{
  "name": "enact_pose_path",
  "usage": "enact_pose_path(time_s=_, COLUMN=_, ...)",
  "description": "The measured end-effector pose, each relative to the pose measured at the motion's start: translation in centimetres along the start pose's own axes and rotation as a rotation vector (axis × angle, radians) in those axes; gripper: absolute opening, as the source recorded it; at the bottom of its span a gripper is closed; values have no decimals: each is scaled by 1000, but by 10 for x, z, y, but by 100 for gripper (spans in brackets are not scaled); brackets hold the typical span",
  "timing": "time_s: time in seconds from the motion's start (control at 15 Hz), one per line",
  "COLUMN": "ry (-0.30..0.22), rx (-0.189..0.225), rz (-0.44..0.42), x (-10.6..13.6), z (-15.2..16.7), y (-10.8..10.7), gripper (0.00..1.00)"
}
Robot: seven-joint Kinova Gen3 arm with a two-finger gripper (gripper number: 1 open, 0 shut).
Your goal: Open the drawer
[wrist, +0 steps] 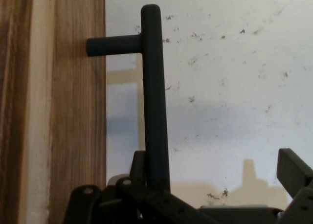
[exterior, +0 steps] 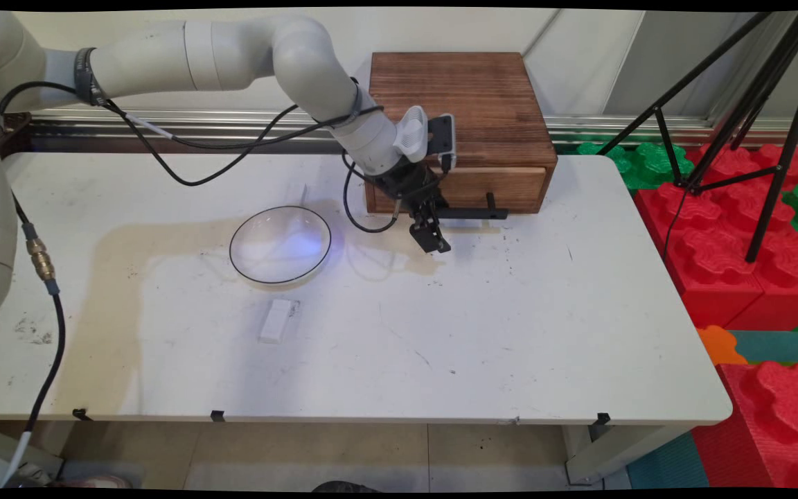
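**Gripper at drawer handle**

On the table, left to right: a clear, black-rimmed bowl; a small white block in front of it; the gripper, fingers apart, beside the black bar handle of a brown wooden drawer box at the table's rear.

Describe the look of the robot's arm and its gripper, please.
The arm is white, built of thick rounded links. Black cables hang from it, one bearing a brass fitting. A dark band circles one link. The gripper is black, with a slim linkage.
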Motion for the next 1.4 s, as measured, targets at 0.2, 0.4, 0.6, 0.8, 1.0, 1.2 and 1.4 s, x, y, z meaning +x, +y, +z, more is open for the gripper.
enact_pose_path(time_s=0.2, ry=-3, rx=-6, rz=0, x=-1, z=3, y=3, gripper=100)
enact_pose_path(time_s=0.4, ry=-4, rx=-12, rz=2, x=-2, z=5, y=8, gripper=100)
enact_pose_path(time_s=0.6, ry=-4, rx=-18, rz=5, x=-2, z=5, y=14, gripper=100)
enact_pose_path(time_s=0.8, ry=-3, rx=-25, rz=9, x=-2, z=5, y=21, gripper=100)
enact_pose_path(time_s=1.0, ry=0, rx=-32, rz=17, x=-2, z=4, y=29, gripper=100)
enact_pose_path(time_s=1.2, ry=4, rx=-42, rz=28, x=-2, z=3, y=40, gripper=100)
enact_pose_path(time_s=1.4, ry=9, rx=-51, rz=36, x=-1, z=1, y=52, gripper=100)
